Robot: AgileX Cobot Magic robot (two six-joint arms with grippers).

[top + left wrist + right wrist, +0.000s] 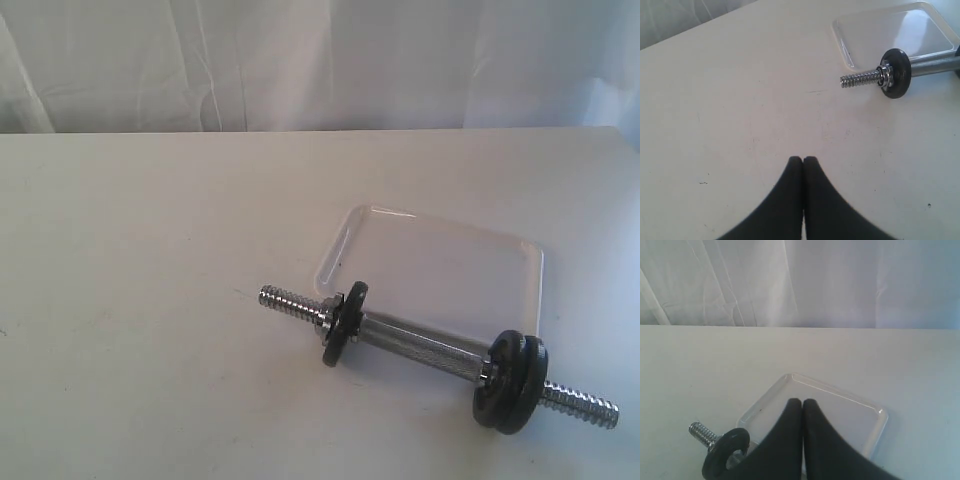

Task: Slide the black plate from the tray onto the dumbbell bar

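Since black plate (345,323) rides dumbbell bar (420,342), sliding looks done; left gripper (803,161), right gripper (802,402) closed, empty; retreat next.

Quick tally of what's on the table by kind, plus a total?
Dumbbell bar: 1
Black plates: 3, all on the bar; one near its left end in the exterior view, a pair near its right
Tray: 1
Total: 5
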